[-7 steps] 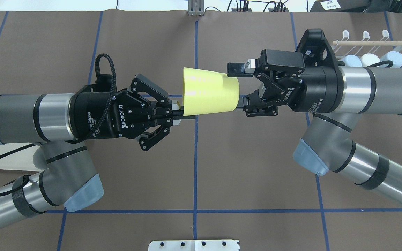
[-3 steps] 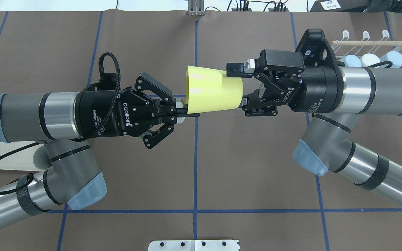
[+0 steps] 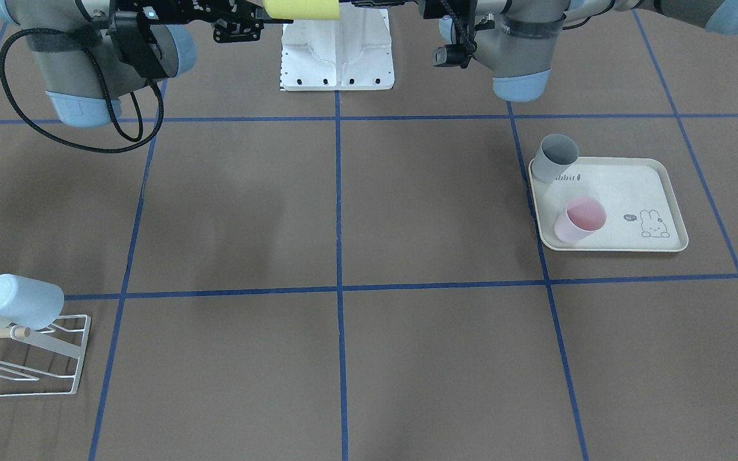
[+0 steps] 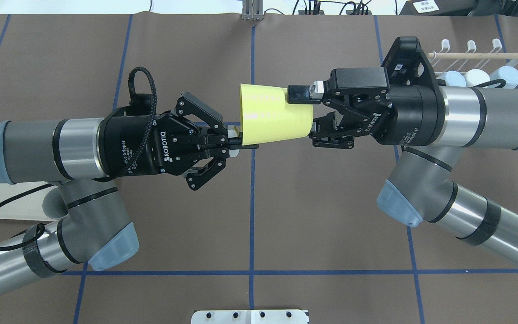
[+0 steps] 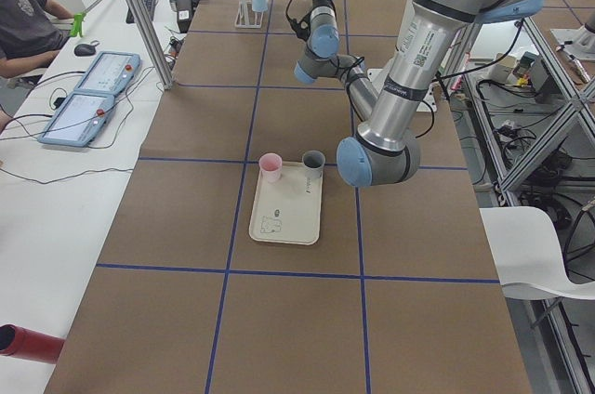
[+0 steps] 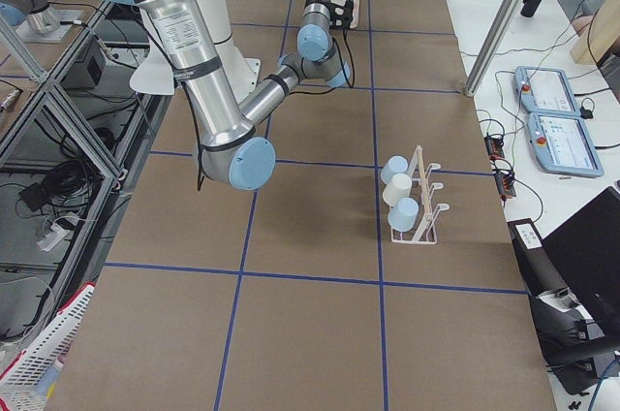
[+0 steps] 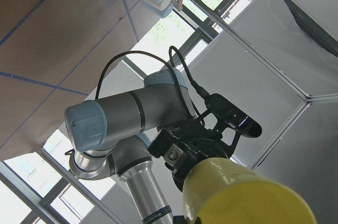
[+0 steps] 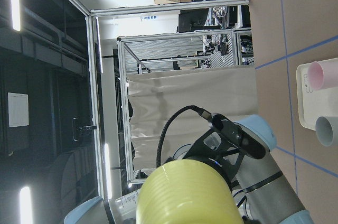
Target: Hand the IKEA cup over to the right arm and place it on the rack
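The yellow IKEA cup hangs on its side above the table's middle, wide mouth toward my left arm. My left gripper is shut on the near side of the cup's rim. From the other side my right gripper has its fingers closing on both sides of the cup's narrow base. The cup fills the bottom of the left wrist view, and the right wrist view shows it the same way. The white wire rack with its wooden dowel stands behind my right arm, at the far right.
The rack holds light blue and white cups. A cream rabbit-print tray on my left side carries a grey cup and a pink cup. A person sits at a side desk.
My left gripper carried the cup slightly rightward. My right gripper barely moved, and its fingers began to close in around the base of the cup.
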{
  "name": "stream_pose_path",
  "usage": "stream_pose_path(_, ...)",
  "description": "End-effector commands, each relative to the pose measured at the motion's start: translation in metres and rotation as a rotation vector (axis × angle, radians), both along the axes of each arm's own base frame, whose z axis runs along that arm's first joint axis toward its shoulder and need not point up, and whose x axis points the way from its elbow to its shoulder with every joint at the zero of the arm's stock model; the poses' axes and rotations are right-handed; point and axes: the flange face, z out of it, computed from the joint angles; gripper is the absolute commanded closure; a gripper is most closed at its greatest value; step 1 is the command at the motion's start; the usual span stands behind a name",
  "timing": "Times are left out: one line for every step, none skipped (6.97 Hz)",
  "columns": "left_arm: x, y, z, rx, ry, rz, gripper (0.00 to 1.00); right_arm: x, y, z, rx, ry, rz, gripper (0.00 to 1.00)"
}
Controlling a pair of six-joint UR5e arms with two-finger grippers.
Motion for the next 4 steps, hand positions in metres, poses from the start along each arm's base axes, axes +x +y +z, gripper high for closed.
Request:
stream_pose_path(0.001,0.0,0.001,0.003,-0.003,-0.004,0.13,0.0,0.0,0.001,0.001,-0.007,0.002,0.63)
stream_pose_path(-0.001,0.0,0.003,0.004,-0.004,-0.007,0.0,0.001,0.001,0.003,0.0,-0.006,0.002,0.63)
stream_pose_path(-0.005,0.001,0.002,0.008,0.001,-0.011,0.0,0.001,0.0,0.004,-0.003,-0.004,0.004,0.65)
stream_pose_path(-0.011,-0.004,0.002,0.021,-0.001,-0.038,0.0,0.002,-0.001,0.004,-0.003,-0.005,0.007,0.67)
